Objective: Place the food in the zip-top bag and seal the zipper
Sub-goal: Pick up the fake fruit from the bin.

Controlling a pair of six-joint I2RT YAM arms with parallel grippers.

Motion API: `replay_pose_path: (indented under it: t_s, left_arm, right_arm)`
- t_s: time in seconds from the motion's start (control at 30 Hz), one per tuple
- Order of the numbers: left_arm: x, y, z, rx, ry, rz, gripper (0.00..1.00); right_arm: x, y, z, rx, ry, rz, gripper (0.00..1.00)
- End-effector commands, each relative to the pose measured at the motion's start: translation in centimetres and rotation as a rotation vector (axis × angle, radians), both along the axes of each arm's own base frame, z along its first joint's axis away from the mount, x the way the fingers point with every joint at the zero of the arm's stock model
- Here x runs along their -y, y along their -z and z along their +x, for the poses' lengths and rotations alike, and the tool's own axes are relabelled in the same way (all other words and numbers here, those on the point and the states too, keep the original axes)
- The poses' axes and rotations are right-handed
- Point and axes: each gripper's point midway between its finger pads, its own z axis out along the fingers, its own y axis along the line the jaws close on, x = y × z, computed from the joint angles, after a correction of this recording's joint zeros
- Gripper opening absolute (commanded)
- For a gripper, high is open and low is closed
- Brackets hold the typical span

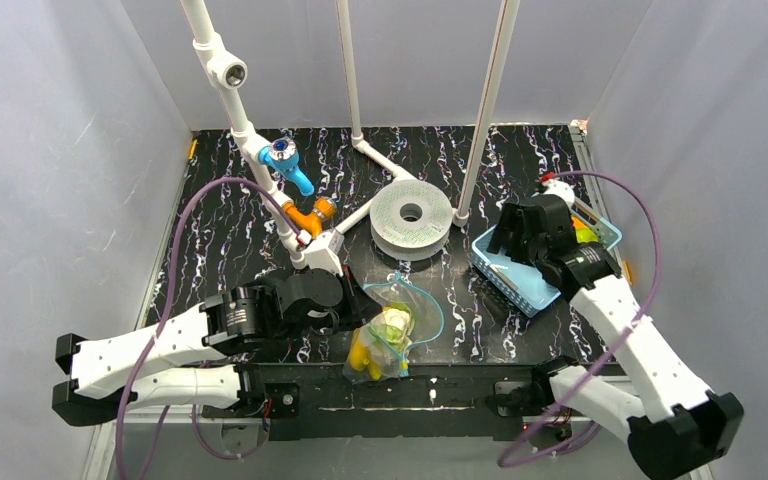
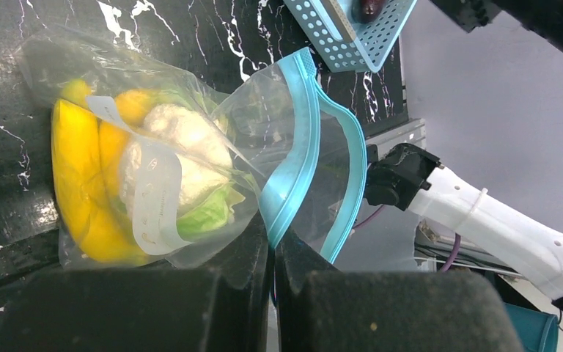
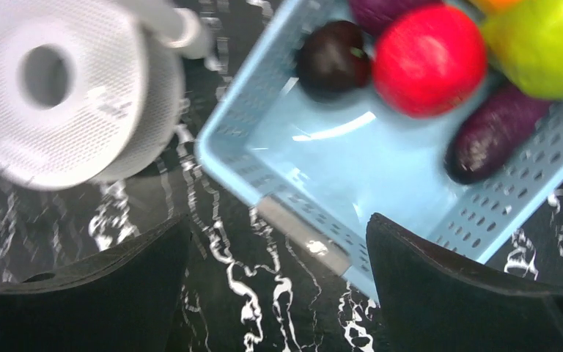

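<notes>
Left wrist view gives us the best look at the zip-top bag (image 2: 150, 198). It lies on its side on the black marbled table (image 1: 230, 230), close to the near edge, with a banana (image 2: 81, 183), a white cauliflower piece (image 2: 179, 147) and a green piece (image 2: 209, 213) already inside. Its zipper (image 2: 304, 139) is unsealed: the two teal strips bow apart into a loop, so the mouth gapes roughly toward the basket (image 1: 508, 285). The left gripper (image 2: 272, 253) is pinched narrow on the bag's lip, with a teal strip running into the slit between its jaws. We judge this hold is meant to prop the mouth open and stop the light bag from sliding when more food arrives.

Further out, the right gripper (image 3: 278, 227) hangs spread wide over the basket's near wall, holding nothing. Below it lie a red apple (image 3: 429, 59), a dark round fruit (image 3: 333, 55), a purple fruit (image 3: 491, 136) and a green fruit (image 3: 542, 44) (an orange one shows only as a sliver at the top). We take it that the next pick is being lined up.

The basket floor is bare on the gripper's side, so the fingers could descend beside the fruit, though the mesh walls hem them in. Between basket and bag we see only bare table. The white spool (image 1: 411, 215) stands just behind that path, and the bag sits near the table's drop-off.
</notes>
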Motion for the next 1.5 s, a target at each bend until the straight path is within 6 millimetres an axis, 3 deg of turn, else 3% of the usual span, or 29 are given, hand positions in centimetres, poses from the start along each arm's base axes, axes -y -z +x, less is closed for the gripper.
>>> replay_pose_path:
  t_s: [0.0, 0.17, 0.33, 0.57, 0.87, 1.03, 1.3, 1.47]
  left_arm:
    - [0.4, 0.4, 0.5, 0.001, -0.02, 0.017, 0.0]
    - [1.2, 0.9, 0.5, -0.009, -0.003, 0.042, 0.0]
    - [1.5, 0.3, 0.5, 0.0, 0.009, 0.043, 0.0]
    - [1.6, 0.5, 0.5, -0.005, 0.006, 0.04, 0.0]
    - [1.6, 0.7, 0.1, -0.024, 0.014, 0.034, 0.0]
    - [1.4, 0.7, 0.3, -0.014, 0.006, 0.042, 0.0]
    - [0.6, 1.4, 0.6, -0.015, -0.02, 0.081, 0.0]
    - [0.3, 1.5, 0.6, -0.016, -0.025, 0.084, 0.0]
  right_arm:
    - [2.5, 1.8, 3.1, 0.026, 0.263, 0.184, 0.96]
    - [8.1, 4.5, 4.2, 0.033, 0.591, 0.155, 0.98]
    - [10.7, 6.1, 5.5, 0.031, 0.7, 0.204, 0.98]
    - [11.1, 9.1, 7.6, -0.07, 0.717, 0.207, 0.98]
    - [11.9, 12.4, 7.9, -0.174, 0.729, 0.111, 0.97]
    - [12.6, 12.2, 8.0, -0.146, 0.728, 0.065, 0.94]
    - [12.6, 12.5, 8.7, -0.188, 0.689, 0.03, 0.98]
    - [12.0, 12.1, 9.0, -0.158, 0.633, 0.051, 0.75]
